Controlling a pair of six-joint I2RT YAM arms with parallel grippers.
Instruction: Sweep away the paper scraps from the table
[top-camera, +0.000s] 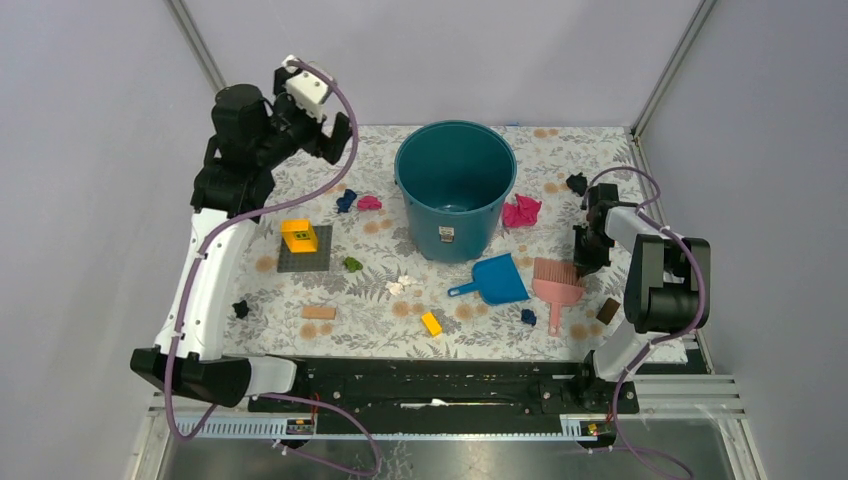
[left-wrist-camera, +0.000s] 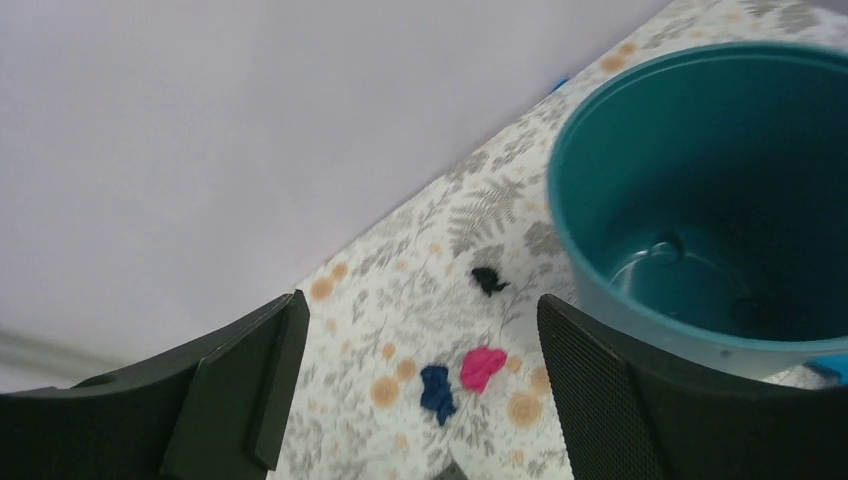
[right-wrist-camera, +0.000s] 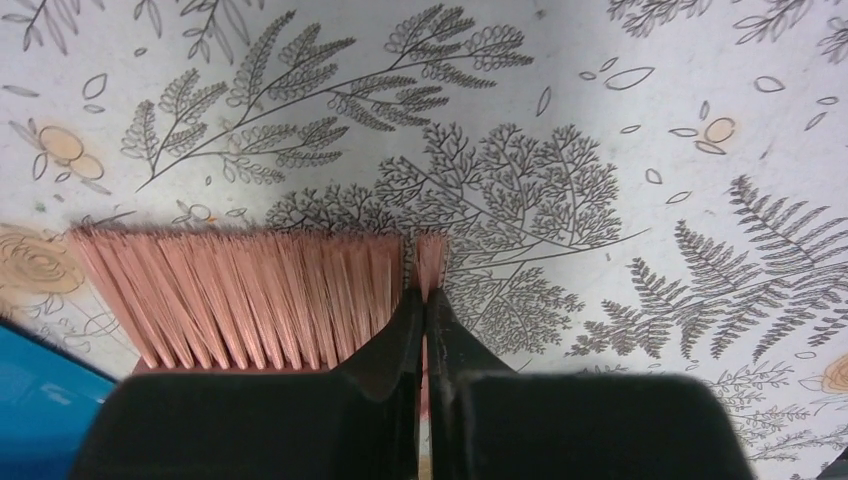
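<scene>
Paper scraps lie scattered on the table (top-camera: 380, 310): a large magenta wad (top-camera: 521, 211) right of the bucket, dark blue (top-camera: 346, 200) and pink (top-camera: 369, 203) ones left of it, green (top-camera: 352, 264), white (top-camera: 402, 285) and black (top-camera: 240, 309) ones nearer. My left gripper (top-camera: 335, 135) hangs open, high at the back left, empty; below it I see the dark blue scrap (left-wrist-camera: 437, 392) and the pink scrap (left-wrist-camera: 482, 367). My right gripper (right-wrist-camera: 425, 295) is shut on the end tuft of the pink brush (right-wrist-camera: 250, 290), which lies on the table at the right (top-camera: 556, 283).
A teal bucket (top-camera: 455, 185) stands at the back centre. A blue dustpan (top-camera: 495, 281) lies left of the brush. A yellow brick (top-camera: 299, 235) sits on a grey plate (top-camera: 318, 262). A tan block (top-camera: 318, 312), a small yellow brick (top-camera: 431, 323) and a brown block (top-camera: 608, 310) lie near the front.
</scene>
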